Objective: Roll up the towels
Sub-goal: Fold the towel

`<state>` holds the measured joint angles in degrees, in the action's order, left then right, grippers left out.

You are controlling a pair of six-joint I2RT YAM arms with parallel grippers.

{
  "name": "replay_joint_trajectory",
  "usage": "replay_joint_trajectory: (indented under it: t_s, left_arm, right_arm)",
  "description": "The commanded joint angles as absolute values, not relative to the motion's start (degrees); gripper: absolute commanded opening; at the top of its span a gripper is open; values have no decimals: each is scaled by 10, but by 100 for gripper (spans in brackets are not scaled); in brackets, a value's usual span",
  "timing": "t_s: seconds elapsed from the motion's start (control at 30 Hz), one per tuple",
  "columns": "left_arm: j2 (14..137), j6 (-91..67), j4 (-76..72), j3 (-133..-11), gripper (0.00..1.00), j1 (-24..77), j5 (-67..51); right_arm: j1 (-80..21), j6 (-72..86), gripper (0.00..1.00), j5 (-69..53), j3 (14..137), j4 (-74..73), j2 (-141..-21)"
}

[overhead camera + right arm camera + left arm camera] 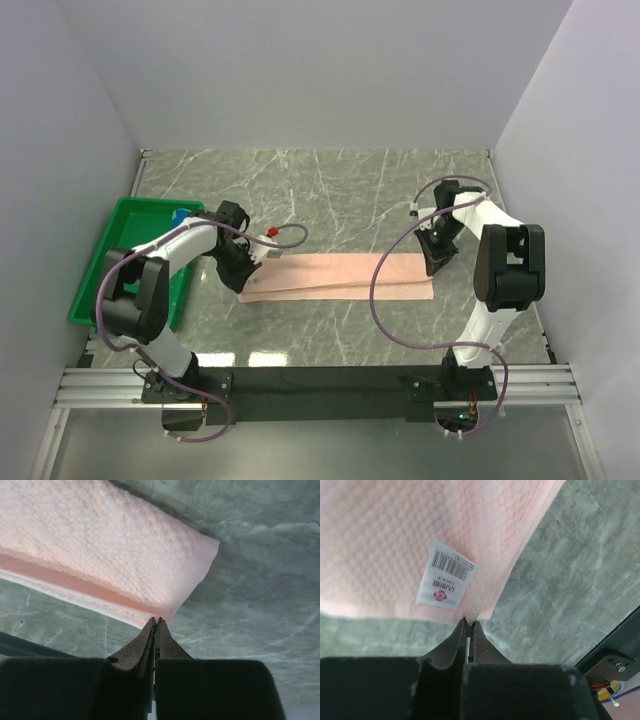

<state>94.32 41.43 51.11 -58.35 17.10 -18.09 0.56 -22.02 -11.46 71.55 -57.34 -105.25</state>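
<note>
- One pink towel (340,275) lies stretched long and flat on the marbled table (330,190), spanning the gap between the two pairs of jaws, with one pair at each short end.
- Left gripper (468,622): its jaws are pressed together with no gap between them. The tips meet the towel right at a corner, where the near hem and the side edge run together.
- Whether a sliver of that corner is caught between the left jaws cannot be told.
- A white tag (446,575) with a barcode sits on the cloth just beyond the left jaws and slightly to their left.
- Bare table shows to the right of the left jaws.
- Right gripper (158,621): its jaws are also closed tight, and the tips touch the towel's near hem.
- The towel's rounded corner lies beyond the right jaws and off to their right. The rest of the cloth runs away to their left, showing a darker pink band along the hem.
- Whether the right jaws nip the hem or only touch it cannot be told.
- A green tray (95,275) sits outboard of the left jaws, well apart from the towel, with a blue item (181,213) at its far corner that is too small to make out.
</note>
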Motion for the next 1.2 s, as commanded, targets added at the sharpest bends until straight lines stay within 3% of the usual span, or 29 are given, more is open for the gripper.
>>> replay_joint_trajectory:
  t_s: [0.0,0.5,1.17]
  left_arm:
    - [897,439,554,-605,1,165,-175]
    - [917,437,532,-563,1,167,-183]
    - [935,431,519,-549,1,178,-182]
  right_arm:
    - [11,-232,0,-110,737,-605,-1007]
    - [11,-241,0,-99,664,-569,-1019]
    - [11,-247,0,-106,677,-578,-1021]
